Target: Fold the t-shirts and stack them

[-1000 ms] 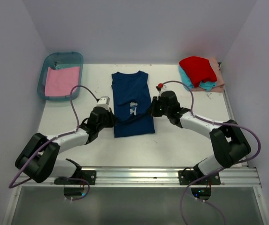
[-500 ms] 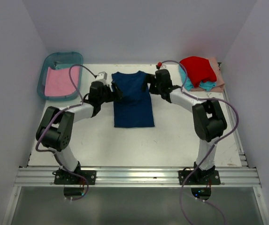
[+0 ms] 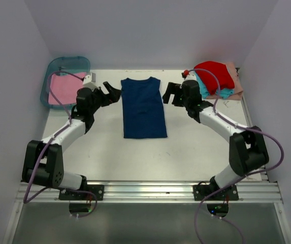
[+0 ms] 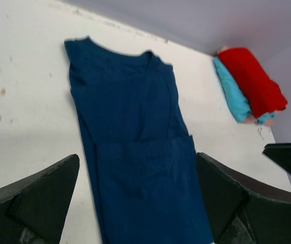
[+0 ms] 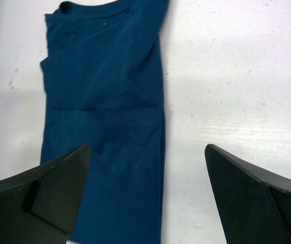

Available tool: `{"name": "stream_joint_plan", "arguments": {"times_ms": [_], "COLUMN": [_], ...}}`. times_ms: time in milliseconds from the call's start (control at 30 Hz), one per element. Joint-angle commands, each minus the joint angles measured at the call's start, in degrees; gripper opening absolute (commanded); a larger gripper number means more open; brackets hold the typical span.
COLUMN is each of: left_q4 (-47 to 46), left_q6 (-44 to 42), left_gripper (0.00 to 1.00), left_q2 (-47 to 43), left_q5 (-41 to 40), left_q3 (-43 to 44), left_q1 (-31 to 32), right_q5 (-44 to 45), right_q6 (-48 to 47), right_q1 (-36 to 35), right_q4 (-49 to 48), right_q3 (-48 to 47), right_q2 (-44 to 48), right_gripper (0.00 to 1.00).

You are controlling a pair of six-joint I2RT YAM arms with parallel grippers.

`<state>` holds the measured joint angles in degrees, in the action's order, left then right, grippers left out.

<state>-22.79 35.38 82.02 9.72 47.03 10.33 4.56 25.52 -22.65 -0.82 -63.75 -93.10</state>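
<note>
Now left gripper point(image 3: 110, 93) and right gripper point(image 3: 168, 94) show jaws spread wide, empty, flanking the navy t-shirt point(image 3: 143, 107).

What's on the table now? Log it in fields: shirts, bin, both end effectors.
centre: navy blue cloth t-shirt, flat, folded narrow
far right: pile of red, teal and peach cloth shirts
far left: teal translucent plastic bin holding pink cloth shirt
left end effector: open, empty, left of navy shirt
right end effector: open, empty, right of navy shirt
</note>
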Motion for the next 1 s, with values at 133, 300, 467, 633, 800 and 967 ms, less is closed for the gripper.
{"name": "stream_joint_plan", "arguments": {"times_ms": [133,300,467,633,800,967], "left_q4": [16.5,19.0,17.7,11.5,9.7,9.3], "left_q6": [-0.4,-0.8,-0.9,0.0,-0.7,-0.4], "left_gripper": [1.00,1.00,1.00,1.00,1.00,1.00], "left_q2": [-7.7,-12.7,-11.1,-3.8,1.9,7.7], "left_q5": [6.3,10.2,15.7,21.8,21.0,19.4], "left_q3": [-9.6,-16.1,-19.1,-20.8,-20.3,-19.2], "left_q1": [2.9,3.1,3.1,2.9,2.9,2.9], "right_q5": [-11.3,-18.9,-22.8,-27.4,-28.0,-26.4], "right_q6": [4.5,9.9,14.2,18.9,21.4,21.1], "right_q1": [-0.2,-0.2,-0.1,0.0,0.0,-0.1], "right_q4": [-1.2,-8.0,-14.5,-22.5,-27.0,-27.3], "right_q3": [15.6,25.1,30.7,33.0,34.0,34.5], "right_q2": [12.3,14.4,12.6,6.8,2.5,0.8], "right_gripper": [0.99,0.99,0.92,0.75,0.70,0.67]}}
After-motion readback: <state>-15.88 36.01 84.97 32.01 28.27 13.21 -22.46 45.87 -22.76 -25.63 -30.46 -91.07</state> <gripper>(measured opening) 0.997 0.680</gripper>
